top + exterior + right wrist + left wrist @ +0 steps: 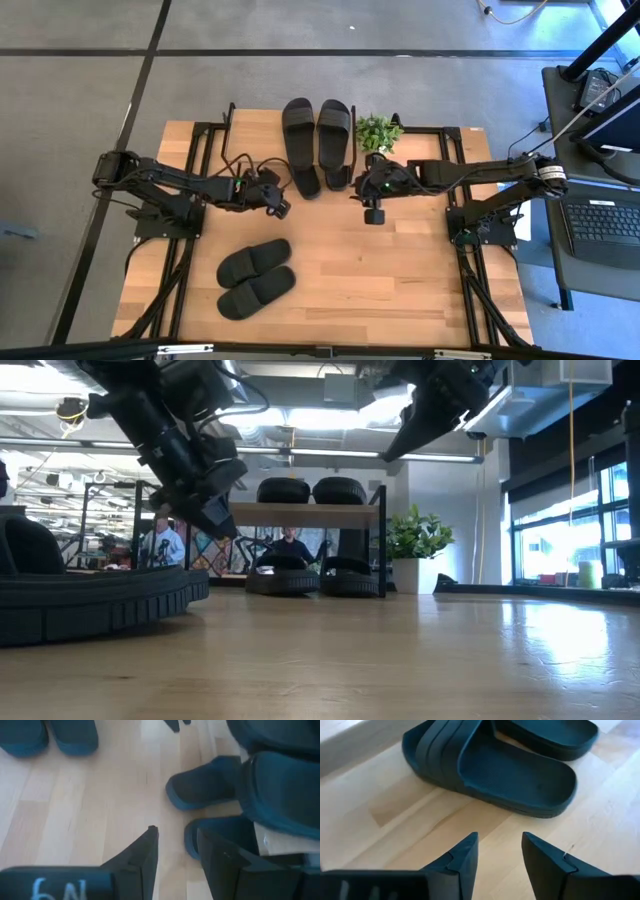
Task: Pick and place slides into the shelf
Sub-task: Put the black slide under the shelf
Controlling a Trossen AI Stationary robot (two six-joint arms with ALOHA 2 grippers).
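Note:
Two black slides (316, 128) lie side by side on the shelf's wood top (305, 514). Two more (322, 181) rest on the table under it, their ends sticking out toward the near edge. A third pair (256, 277) lies soles down on the table, near and left of centre. My left gripper (283, 209) hovers open between that pair and the shelf, and its wrist view shows one slide of the pair (492, 772) just ahead of the fingers (499, 842). My right gripper (373, 214) hangs open near the shelf's right front, holding nothing.
A small potted plant (379, 131) stands right of the shelf at the far edge. Bare wood tabletop (400, 280) spreads across the near right. Black frame rails (470, 270) run along both table sides. A laptop (600, 222) sits on a side table to the right.

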